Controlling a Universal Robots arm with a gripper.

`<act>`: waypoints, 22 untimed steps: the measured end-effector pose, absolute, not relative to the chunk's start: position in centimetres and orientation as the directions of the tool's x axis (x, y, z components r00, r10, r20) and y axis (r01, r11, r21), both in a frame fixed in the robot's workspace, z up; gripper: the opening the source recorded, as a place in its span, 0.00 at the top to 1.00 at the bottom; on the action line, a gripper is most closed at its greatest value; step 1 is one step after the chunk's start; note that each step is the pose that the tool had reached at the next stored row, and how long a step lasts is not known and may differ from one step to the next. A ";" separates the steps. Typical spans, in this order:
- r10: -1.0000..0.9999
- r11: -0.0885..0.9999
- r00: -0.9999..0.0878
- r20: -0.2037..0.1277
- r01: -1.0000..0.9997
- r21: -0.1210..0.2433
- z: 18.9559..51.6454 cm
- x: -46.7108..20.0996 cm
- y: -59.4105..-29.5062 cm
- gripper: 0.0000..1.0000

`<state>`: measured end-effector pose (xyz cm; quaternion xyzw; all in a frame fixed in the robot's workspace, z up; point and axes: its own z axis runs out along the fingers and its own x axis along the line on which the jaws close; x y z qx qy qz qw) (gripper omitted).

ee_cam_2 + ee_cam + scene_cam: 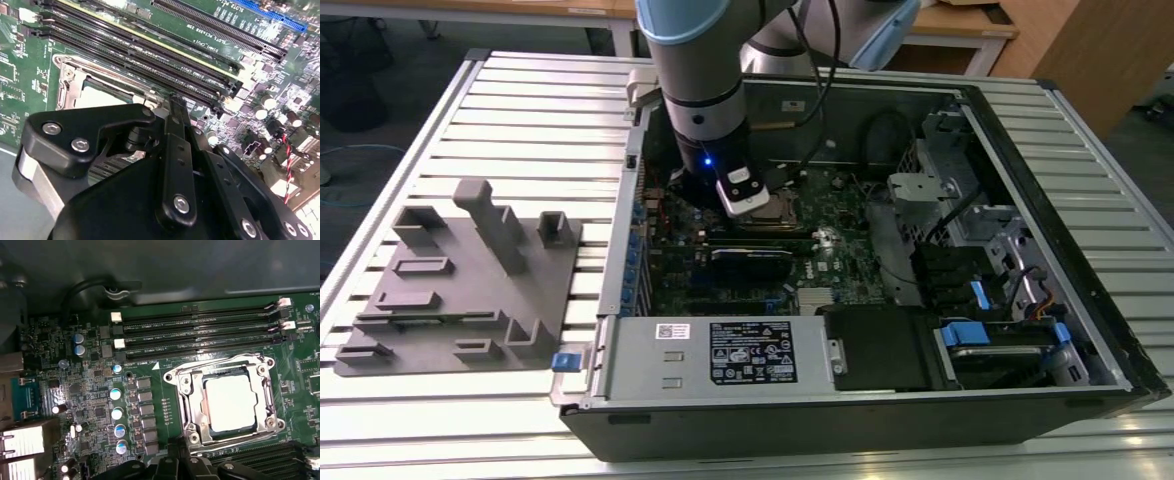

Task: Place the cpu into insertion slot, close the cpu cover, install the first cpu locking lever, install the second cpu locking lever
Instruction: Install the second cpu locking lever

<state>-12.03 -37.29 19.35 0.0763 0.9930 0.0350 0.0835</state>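
Cpu (229,402) seated flat in the insertion slot (226,401), lower right of the first wrist view, dull silver top showing through the window of the cpu cover (192,405), which lies down around it. Locking levers hard to make out; possibly one thin rod along the cover's edge. Gripper (172,112) low over the slot's near edge in the second wrist view, black fingers (176,150) drawn close together, nothing visibly between them. In the exterior view, gripper (750,205) down inside the open computer case (1067,240), upper middle of the frame, above the green motherboard (847,215). Grey fixture block (460,285) at the exterior view's left on the slatted surface (520,100).
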 end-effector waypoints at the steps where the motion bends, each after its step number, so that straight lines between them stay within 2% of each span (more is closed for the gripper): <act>1: 0.158 0.986 -0.974 -0.162 0.146 0.083 19.3 -12.1 -37.3 0.90; 8: 0.158 0.986 -0.974 -0.164 0.145 0.085 19.4 -12.1 -37.3 0.90; 17: 0.158 0.986 -0.974 -0.164 0.145 0.086 22.2 -12.1 -37.3 0.90; 22: 0.158 0.986 -0.974 -0.164 0.145 0.086 22.5 -12.0 -37.3 0.90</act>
